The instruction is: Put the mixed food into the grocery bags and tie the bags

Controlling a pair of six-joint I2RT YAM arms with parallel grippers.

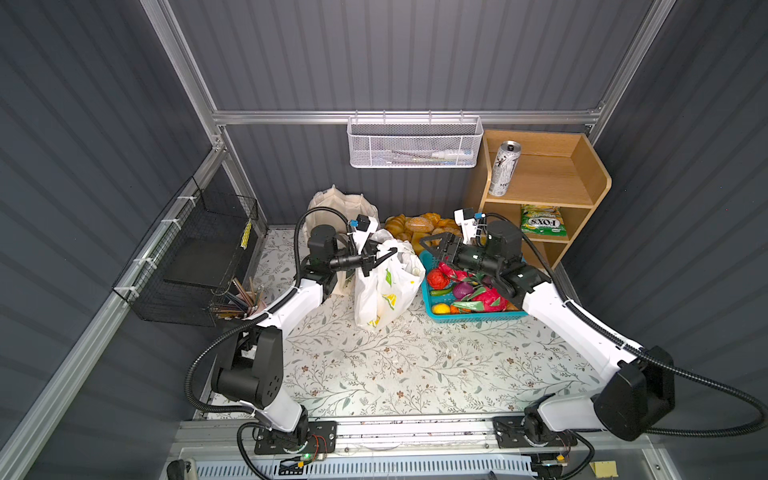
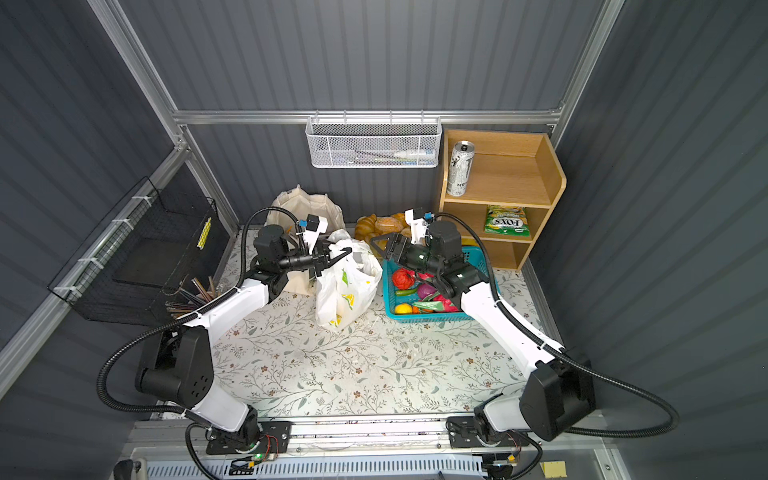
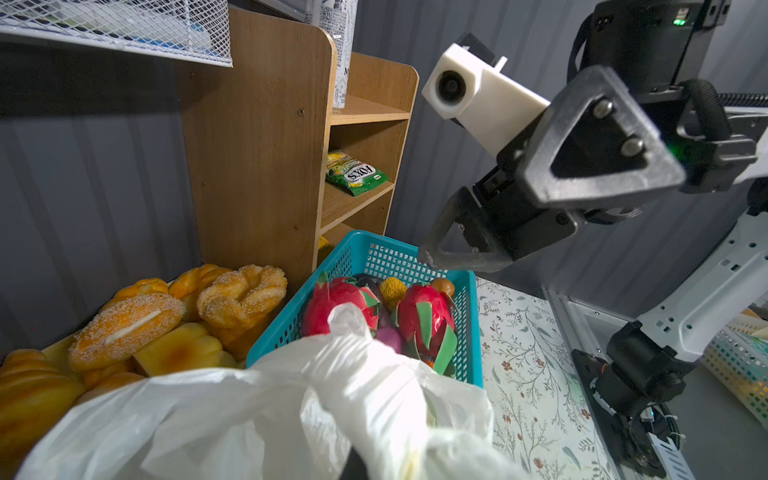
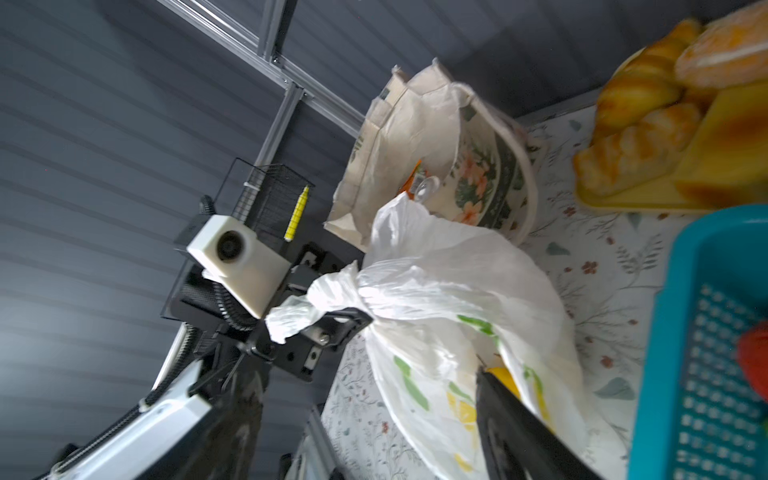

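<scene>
The white lemon-print plastic bag (image 1: 386,291) (image 2: 345,291) stands mid-table, its top gathered into a twisted handle. My left gripper (image 1: 382,255) (image 2: 338,255) is shut on that handle, as the right wrist view shows (image 4: 349,320). My right gripper (image 1: 432,245) (image 2: 384,245) hangs open just right of the bag, above the blue basket, holding nothing; its fingers (image 3: 432,257) stand wide apart. The cream canvas tote (image 1: 332,203) (image 4: 415,137) stands behind the bag, something orange in its mouth. A silver-white can (image 1: 504,168) and a green FOX'S pouch (image 1: 542,222) (image 3: 357,172) sit on the shelf.
A blue basket (image 1: 473,318) of toy fruit and vegetables lies under the right arm. Bread rolls (image 1: 419,226) are piled on a yellow tray at the back. The wooden shelf (image 1: 582,174) stands back right, a white mesh basket (image 1: 415,143) hangs on the wall, and a black wire basket (image 1: 199,249) is on the left.
</scene>
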